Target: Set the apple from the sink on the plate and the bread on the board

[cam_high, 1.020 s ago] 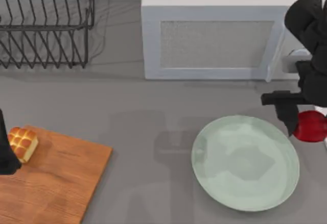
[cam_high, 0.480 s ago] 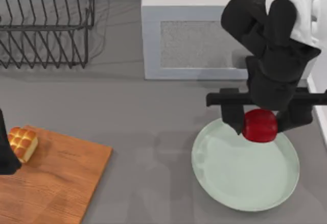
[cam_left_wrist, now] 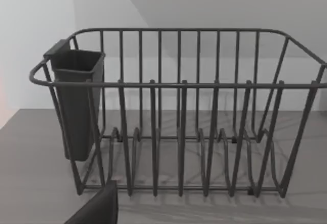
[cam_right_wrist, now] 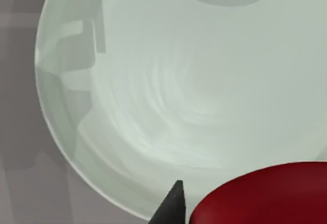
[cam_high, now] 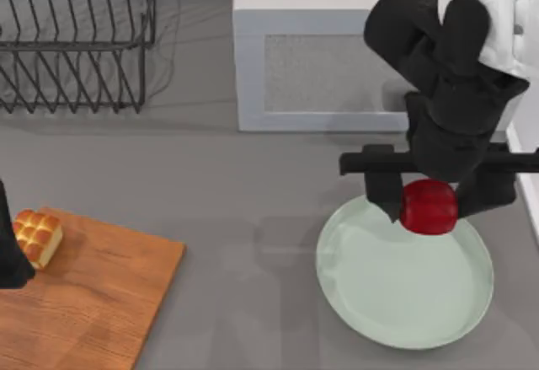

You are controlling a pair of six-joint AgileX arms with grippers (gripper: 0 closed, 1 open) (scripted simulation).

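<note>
My right gripper [cam_high: 431,204] is shut on the red apple [cam_high: 429,206], holding it over the far part of the pale green plate [cam_high: 396,302]. In the right wrist view the apple [cam_right_wrist: 265,196] sits beside one dark fingertip [cam_right_wrist: 171,206], with the plate [cam_right_wrist: 153,81] below. The golden bread [cam_high: 37,237] lies on the far left corner of the wooden board [cam_high: 93,302]. My left arm [cam_high: 8,256] stands at the table's left edge, right beside the bread. The sink is out of view.
A black wire dish rack [cam_high: 76,41] stands at the back left; the left wrist view shows the rack [cam_left_wrist: 179,117] with a dark cup [cam_left_wrist: 76,101] hung on it. A grey-white box [cam_high: 354,67] stands behind the plate. Bare grey table lies between board and plate.
The right arm carried the apple from the table's right edge leftward to above the plate, then held almost still. Bread and left arm have not moved.
</note>
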